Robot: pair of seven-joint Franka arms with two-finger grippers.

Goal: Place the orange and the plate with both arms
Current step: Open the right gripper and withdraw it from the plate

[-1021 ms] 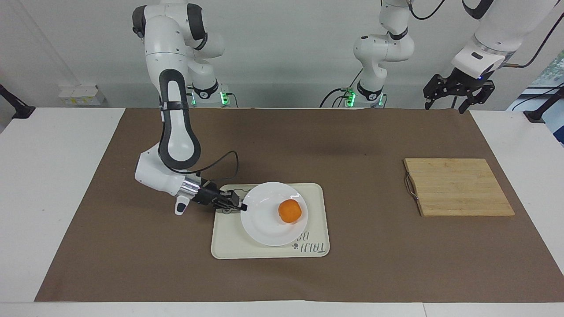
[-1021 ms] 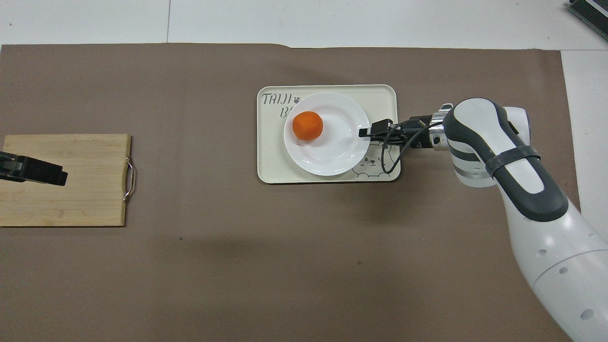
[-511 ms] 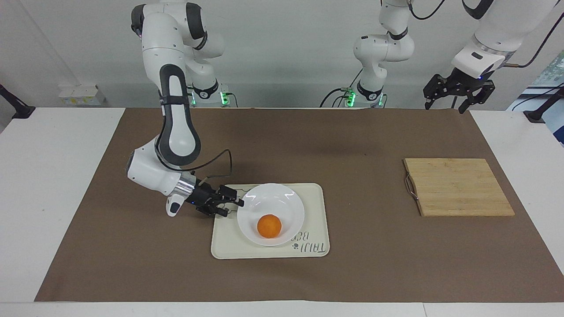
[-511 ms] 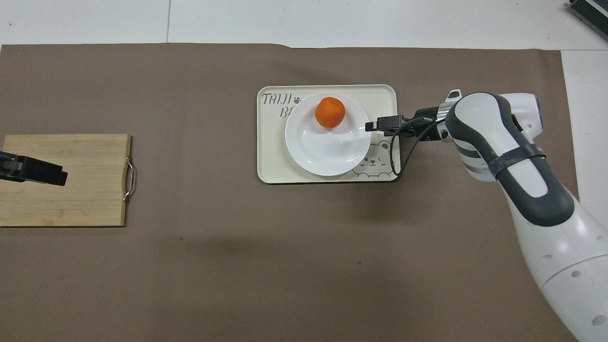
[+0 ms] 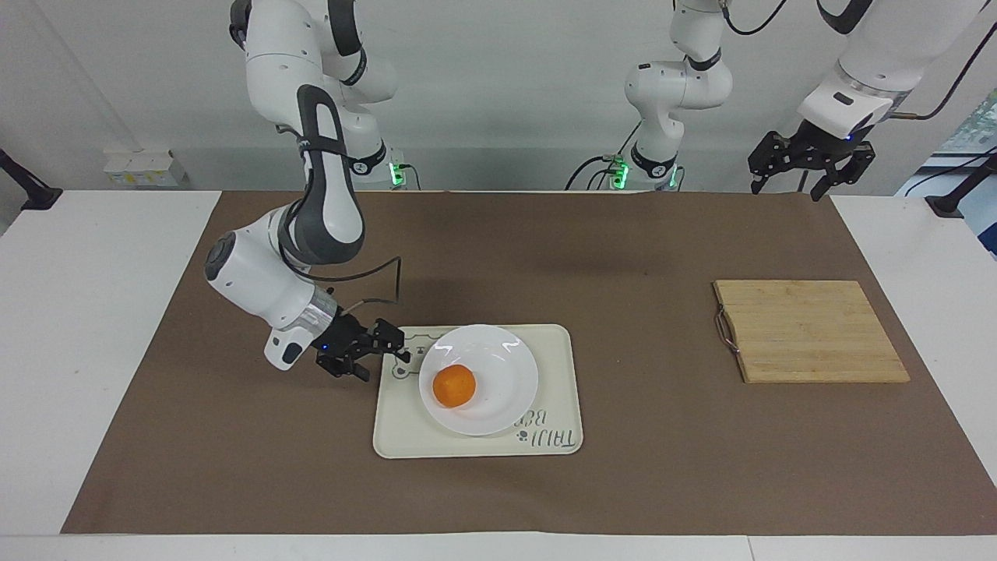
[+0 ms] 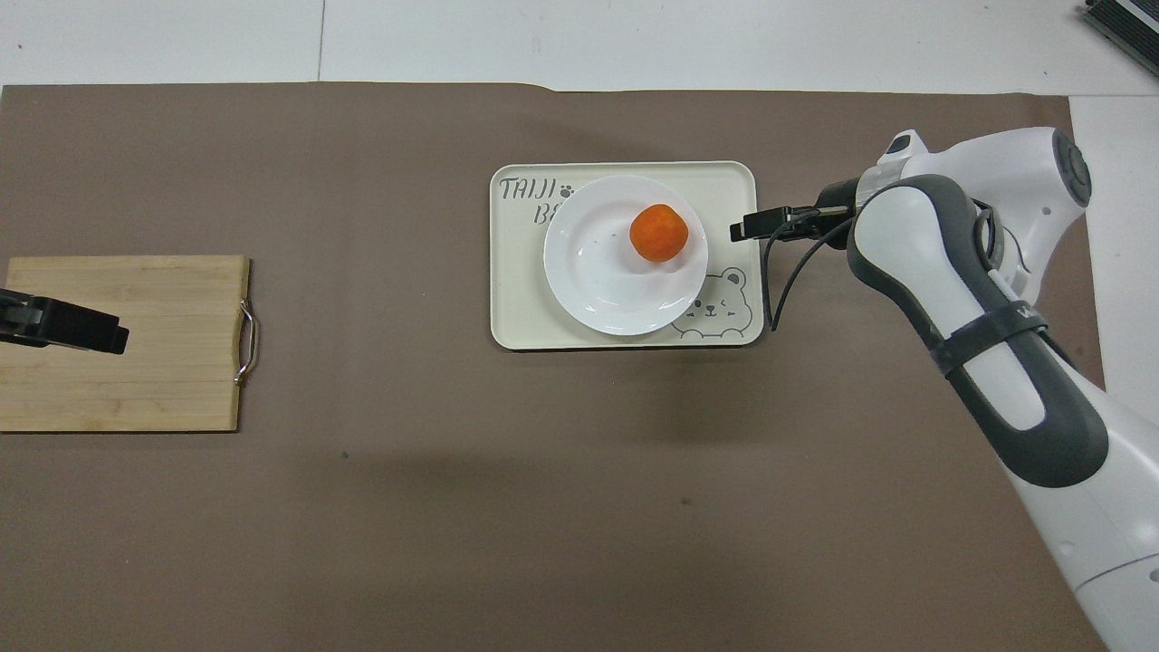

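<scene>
The white plate (image 5: 498,362) lies flat on the cream tray (image 5: 557,366) in the middle of the table. The orange (image 5: 454,386) sits on the plate, on its side toward the right arm's end. It also shows in the overhead view (image 6: 658,233), on the plate (image 6: 598,281). My right gripper (image 5: 387,355) is open and empty, low beside the tray's edge and apart from the plate; it also shows in the overhead view (image 6: 738,228). My left gripper (image 5: 788,185) is open and empty. It waits high over the wooden board (image 6: 127,344).
The wooden board (image 5: 810,331) with a metal handle lies toward the left arm's end. A brown mat (image 5: 623,257) covers the table. The tray (image 6: 516,299) bears a bear drawing and lettering. A cable loops off the right wrist.
My right gripper let go of the plate's rim and drew back toward the right arm's end. The plate settled flat and the orange rolled across it. The left arm has not moved.
</scene>
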